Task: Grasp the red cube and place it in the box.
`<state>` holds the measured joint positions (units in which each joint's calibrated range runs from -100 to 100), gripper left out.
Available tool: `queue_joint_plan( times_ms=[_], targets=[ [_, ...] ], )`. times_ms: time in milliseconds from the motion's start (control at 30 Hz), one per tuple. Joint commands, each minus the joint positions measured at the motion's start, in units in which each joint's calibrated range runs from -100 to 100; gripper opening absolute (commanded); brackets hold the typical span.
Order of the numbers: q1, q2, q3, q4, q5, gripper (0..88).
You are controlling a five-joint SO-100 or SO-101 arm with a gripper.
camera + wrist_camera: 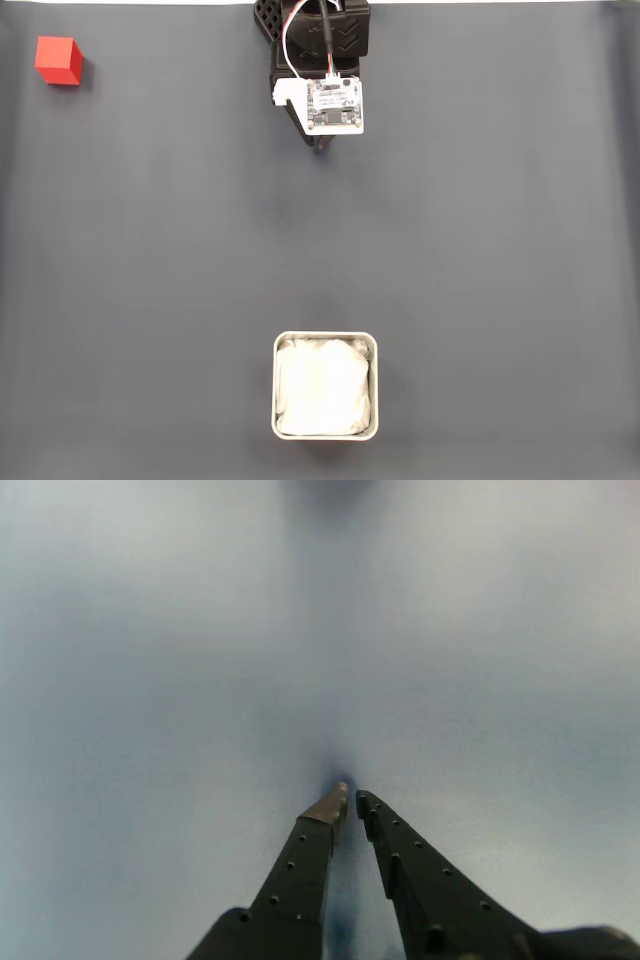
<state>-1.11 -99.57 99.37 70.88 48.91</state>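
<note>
The gripper [350,798] is sitting pretty much clenched, fingertips nearly touching, nothing between them. In the fixed view, the red cube [58,60] is sitting way off to its left, and the box [326,386] well below it.

fixed view: even, soft light, moderately bright, no glare on the dark surface [150,260]. sharp focus edge to edge, little distortion. red cube [58,59] casts a short faint shadow to its right and below. box [325,386] rim shows mild sheen; its white lining is near overexposed. wrist view: the surface is washed pale, hazy, wholly out of focus; end effector [348,802] is fairly sharp, with a dark shadow smudge at its tips.
</note>
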Motion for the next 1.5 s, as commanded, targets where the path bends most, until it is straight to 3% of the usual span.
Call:
queue_joint_plan(
  times_ms=[0,233,733,1133,1467],
  targets=[
    [0.5,1.7,-3.4,-7.3,0.8,0.1],
    [-1.1,18.1,-27.7,-12.1,1.0,0.0],
    [-2.1,45.3,-74.7,-3.1,-0.4,0.0],
    [0.5,51.4,-89.1,4.4,-0.6,0.0],
    [6.5,52.3,-90.3,5.4,-0.6,0.0]
  ],
)
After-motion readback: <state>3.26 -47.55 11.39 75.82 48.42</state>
